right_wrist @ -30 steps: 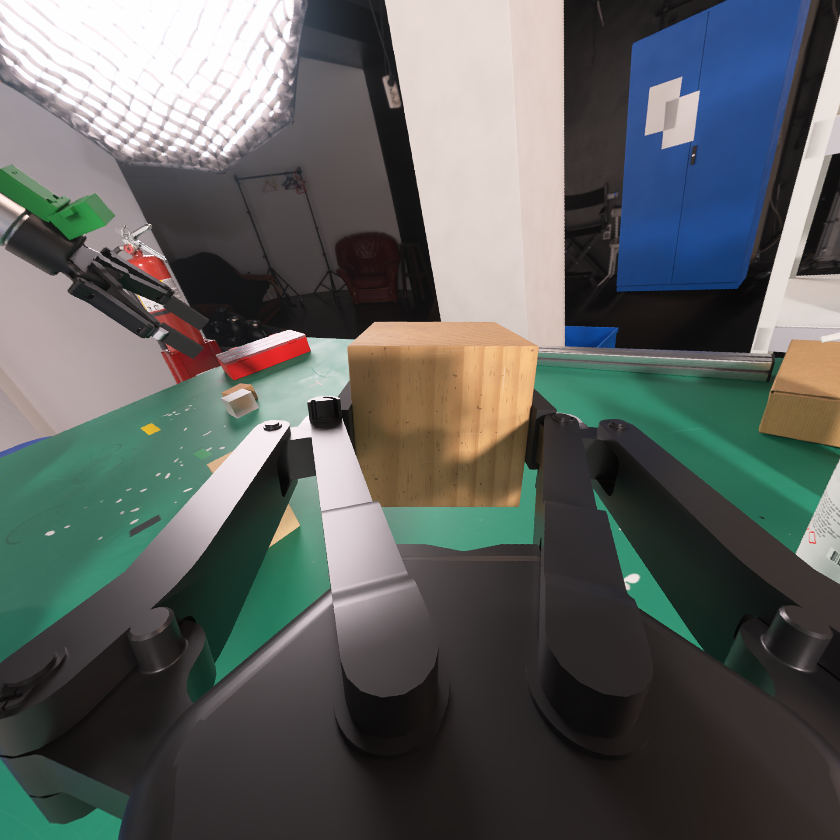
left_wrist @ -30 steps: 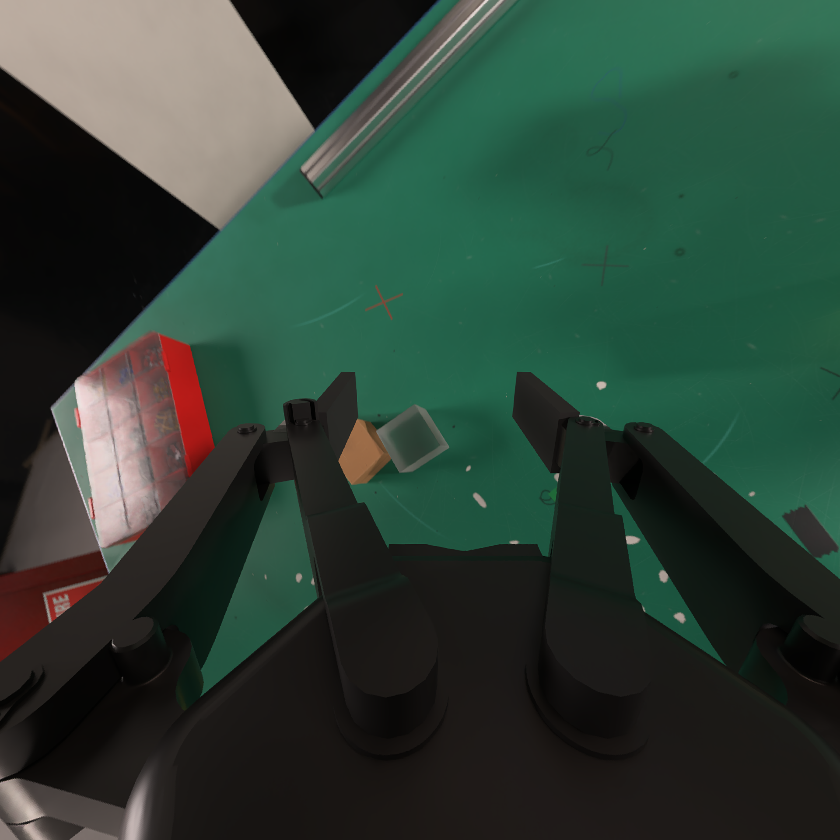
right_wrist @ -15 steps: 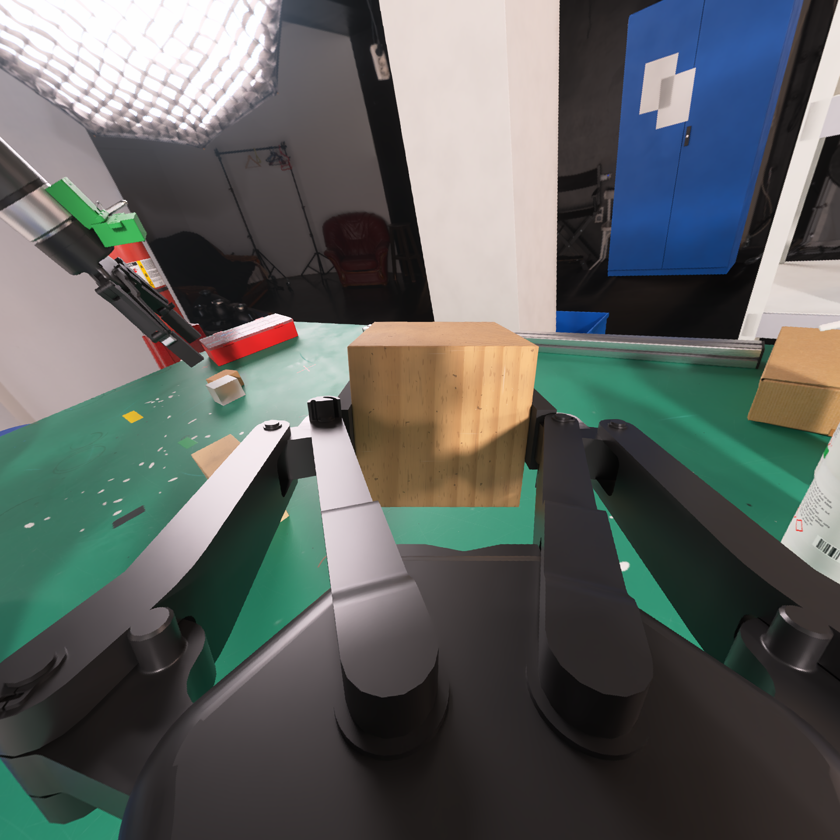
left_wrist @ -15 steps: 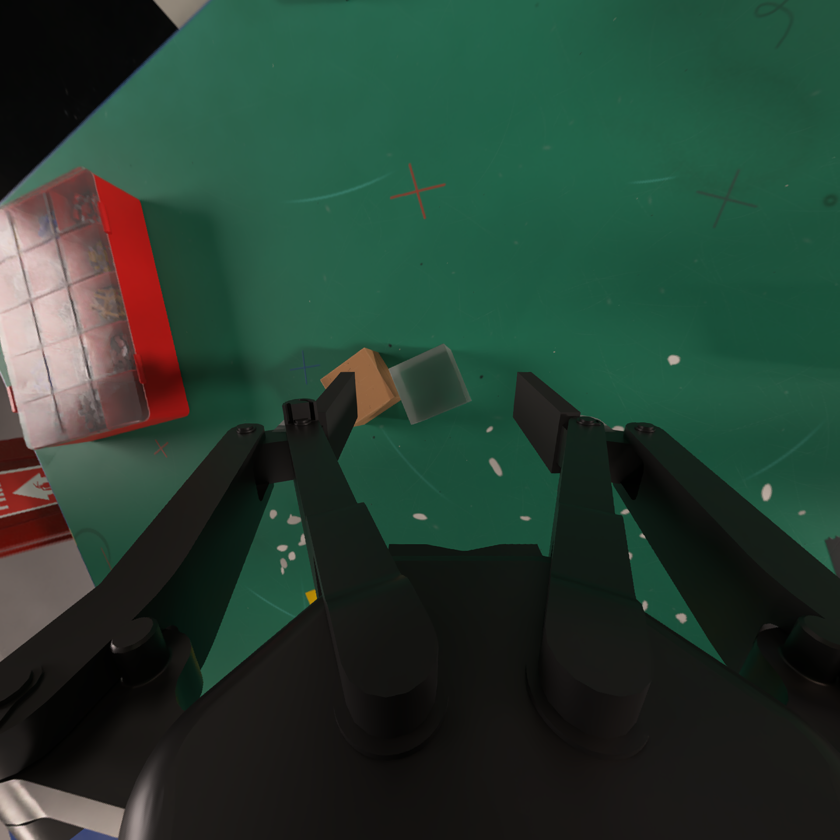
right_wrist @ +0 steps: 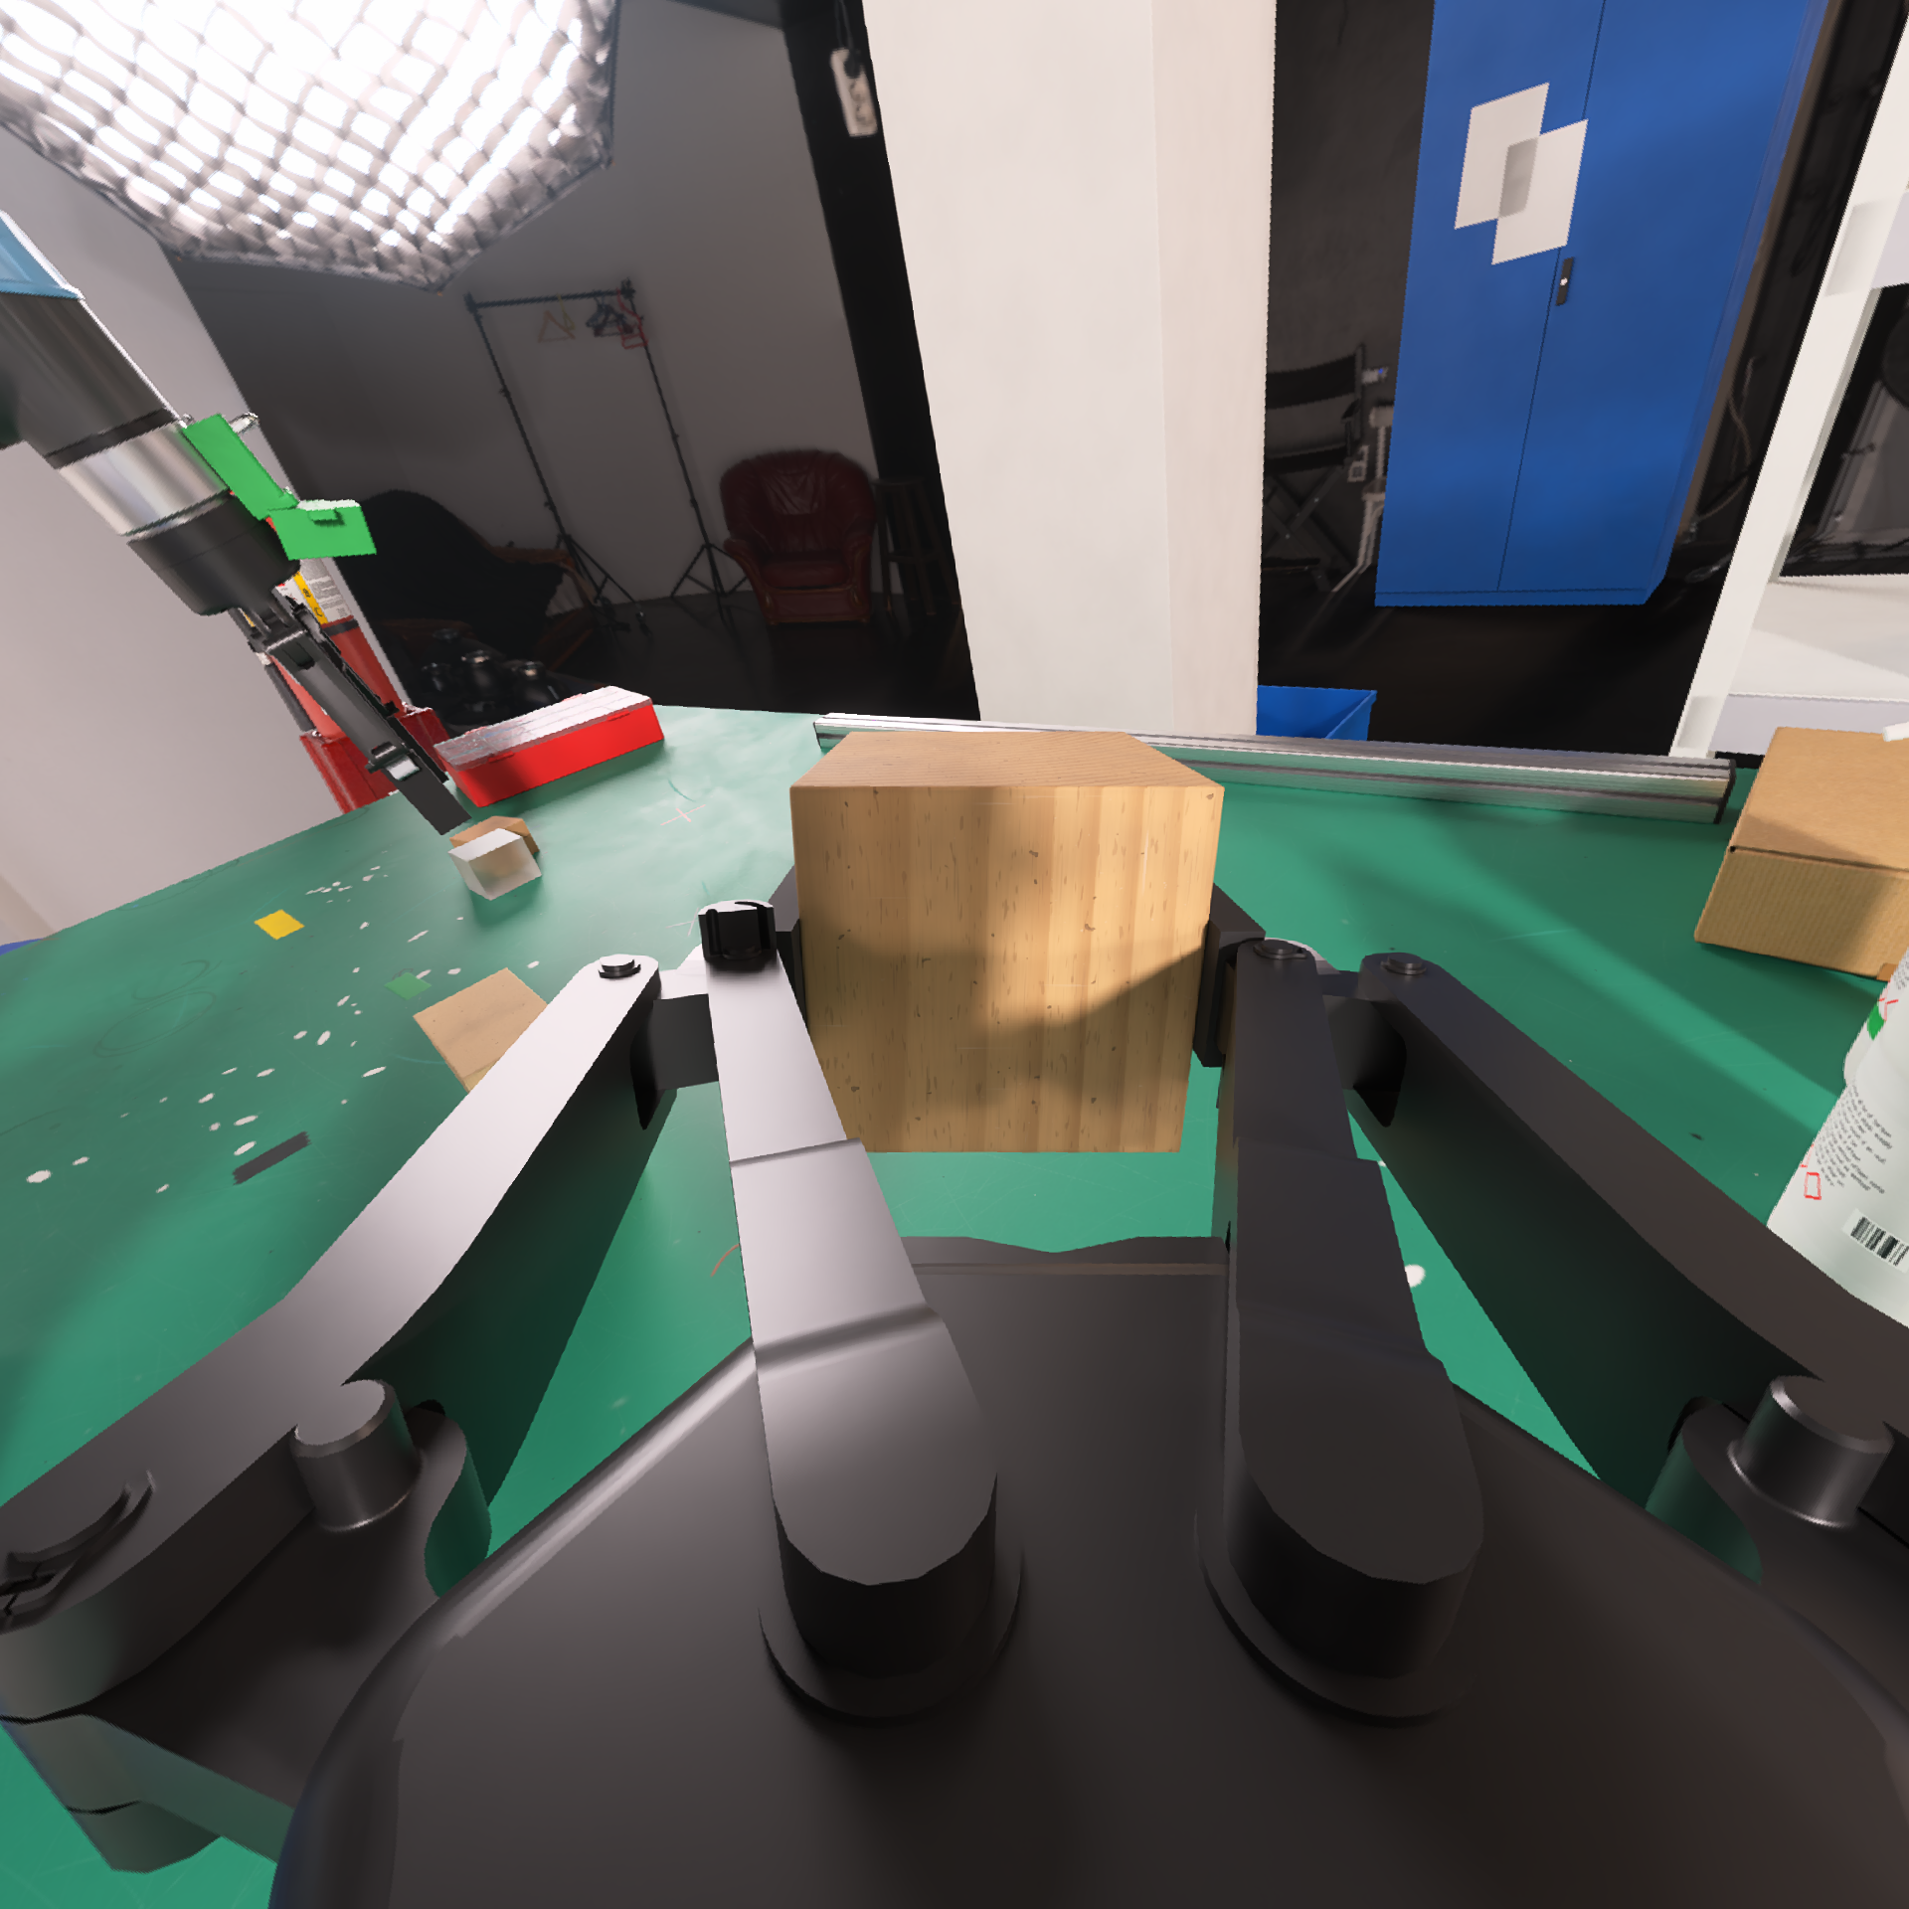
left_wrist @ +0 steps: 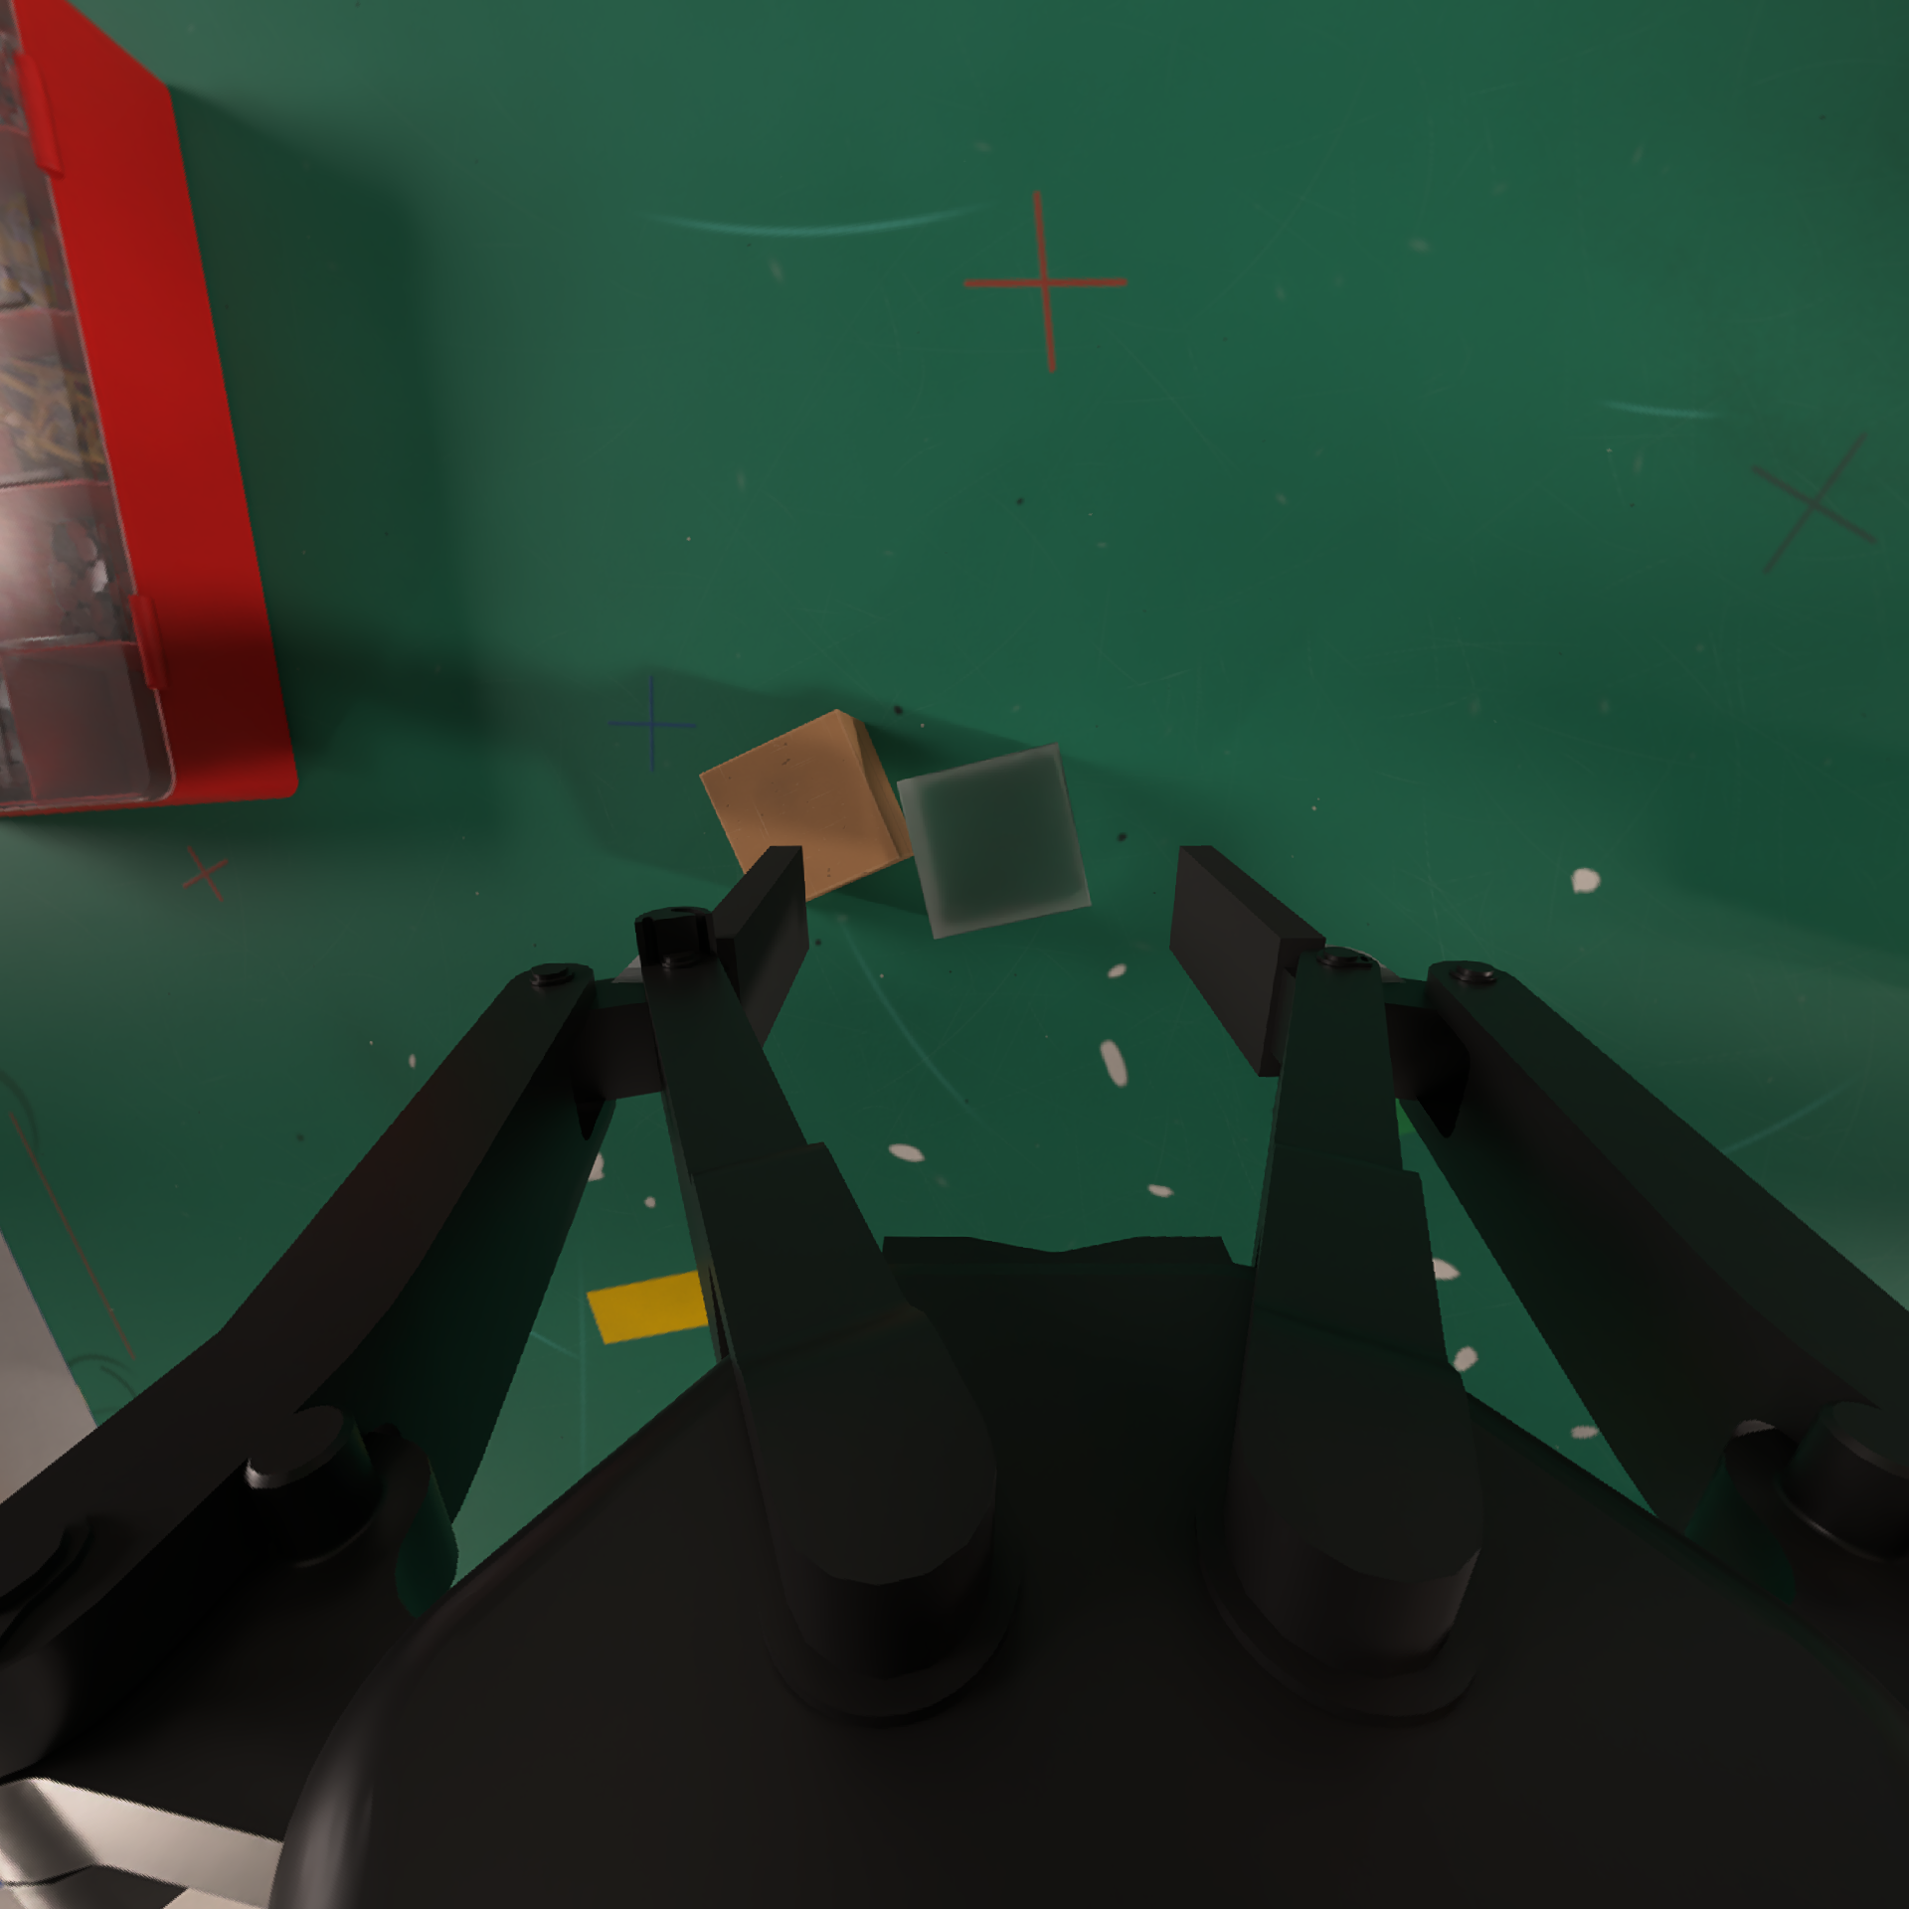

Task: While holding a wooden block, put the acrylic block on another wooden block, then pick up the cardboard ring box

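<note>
My right gripper (right_wrist: pixel 1007 956) is shut on a large wooden block (right_wrist: pixel 1002 909) and holds it above the green table (right_wrist: pixel 1395 930). A second, flatter wooden block (right_wrist: pixel 480 1023) lies on the table to the left, partly hidden by my right gripper's finger. The clear acrylic block (left_wrist: pixel 992 839) lies touching a small tan cardboard ring box (left_wrist: pixel 801 801); both also show far left in the right wrist view, the acrylic block (right_wrist: pixel 496 863) and the ring box (right_wrist: pixel 501 830). My left gripper (left_wrist: pixel 987 868) is open and empty, just above them, with the acrylic block between its fingertips' lines.
A red organiser case with a clear lid (left_wrist: pixel 114 434) lies at the table's left edge. An aluminium rail (right_wrist: pixel 1343 770) runs along the far edge. A larger cardboard box (right_wrist: pixel 1818 857) and a white bottle (right_wrist: pixel 1870 1157) stand at the right.
My left gripper has come down and forward over the acrylic block and ring box, still open. My right gripper keeps its hold on the wooden block and has shifted only slightly.
</note>
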Controlling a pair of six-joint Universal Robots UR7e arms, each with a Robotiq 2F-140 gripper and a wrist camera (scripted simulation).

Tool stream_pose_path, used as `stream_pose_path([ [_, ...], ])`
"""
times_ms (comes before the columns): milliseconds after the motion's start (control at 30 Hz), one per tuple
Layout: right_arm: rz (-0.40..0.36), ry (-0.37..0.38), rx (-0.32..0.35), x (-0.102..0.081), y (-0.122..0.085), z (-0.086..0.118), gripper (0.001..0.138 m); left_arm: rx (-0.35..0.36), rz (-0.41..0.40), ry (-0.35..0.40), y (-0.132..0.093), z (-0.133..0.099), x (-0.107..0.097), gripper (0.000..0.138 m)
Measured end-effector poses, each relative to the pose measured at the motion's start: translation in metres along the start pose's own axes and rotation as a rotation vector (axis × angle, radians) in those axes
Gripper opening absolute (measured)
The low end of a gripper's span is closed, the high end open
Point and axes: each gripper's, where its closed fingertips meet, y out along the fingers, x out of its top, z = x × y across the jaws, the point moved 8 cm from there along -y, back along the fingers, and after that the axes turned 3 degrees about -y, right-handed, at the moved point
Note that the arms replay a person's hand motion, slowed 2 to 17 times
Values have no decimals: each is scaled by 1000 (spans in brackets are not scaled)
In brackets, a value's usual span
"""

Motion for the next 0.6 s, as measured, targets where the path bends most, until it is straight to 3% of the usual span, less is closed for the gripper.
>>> stream_pose_path([
  [600,34,-12,-15,-5,4,0,75,4,37,-162,13,6,9,97],
])
